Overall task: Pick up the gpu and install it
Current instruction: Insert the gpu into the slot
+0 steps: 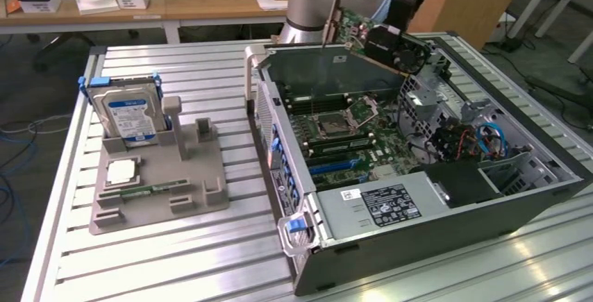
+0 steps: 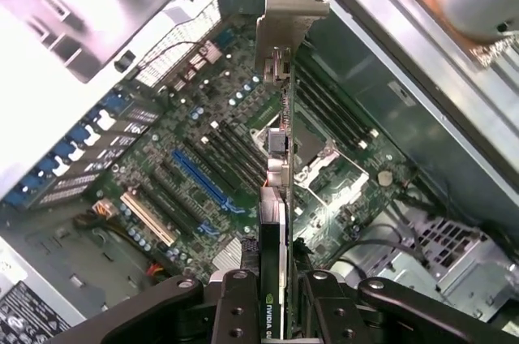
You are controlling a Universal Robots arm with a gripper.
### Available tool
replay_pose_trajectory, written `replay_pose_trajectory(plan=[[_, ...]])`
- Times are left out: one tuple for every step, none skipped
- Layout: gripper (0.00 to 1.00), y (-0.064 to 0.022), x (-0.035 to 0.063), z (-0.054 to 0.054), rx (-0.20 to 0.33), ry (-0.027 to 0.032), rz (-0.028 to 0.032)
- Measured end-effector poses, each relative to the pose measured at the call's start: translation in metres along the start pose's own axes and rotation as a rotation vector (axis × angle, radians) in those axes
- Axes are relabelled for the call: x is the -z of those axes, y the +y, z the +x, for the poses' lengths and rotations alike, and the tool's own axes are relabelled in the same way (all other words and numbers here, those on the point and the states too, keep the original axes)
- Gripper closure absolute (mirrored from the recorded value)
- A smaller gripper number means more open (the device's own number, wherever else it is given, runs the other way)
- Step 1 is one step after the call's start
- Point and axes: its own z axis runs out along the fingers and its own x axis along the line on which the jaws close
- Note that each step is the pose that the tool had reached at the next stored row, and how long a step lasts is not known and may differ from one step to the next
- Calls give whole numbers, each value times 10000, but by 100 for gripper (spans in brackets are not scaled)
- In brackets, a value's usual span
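The gpu (image 1: 378,40) hangs tilted in the air over the far rim of the open computer case (image 1: 306,246), its green board and black cooler face showing. My gripper (image 1: 413,0) is shut on it from above. In the wrist view the gpu (image 2: 274,222) is seen edge-on, its silver bracket (image 2: 288,11) at the far end, clamped between my gripper (image 2: 276,316) fingers (image 2: 235,311). Below the card lies the motherboard (image 2: 203,141) with a blue slot (image 2: 203,182) and black slots beside it; the card is clear of them.
On the exterior view's left, a grey fixture (image 1: 199,191) holds a blue-labelled hard drive (image 1: 125,111), a processor chip (image 1: 123,171) and a green memory stick (image 1: 139,192). Inside the case are a power supply (image 1: 380,205) and cables (image 1: 482,139). A desk (image 1: 213,3) stands behind.
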Motion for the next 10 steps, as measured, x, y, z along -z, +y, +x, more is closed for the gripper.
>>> replay_pose_trajectory(plan=[[74, 0, -3, 0, 194, 10, -4], [74, 0, -6, 0, 375, 20, -7], [74, -1, -9, 0, 554, 29, -10], [74, -1, -12, 0, 731, 38, -13], [74, -1, -16, 0, 906, 46, -17], [74, -1, -20, 1, 1074, 53, -17], [74, -1, -26, 0, 1230, 59, -16], [74, -2, -33, 1, 1394, 61, -12], [74, -3, -42, 0, 1563, 65, -9], [74, -3, -51, 0, 1734, 68, -6]])
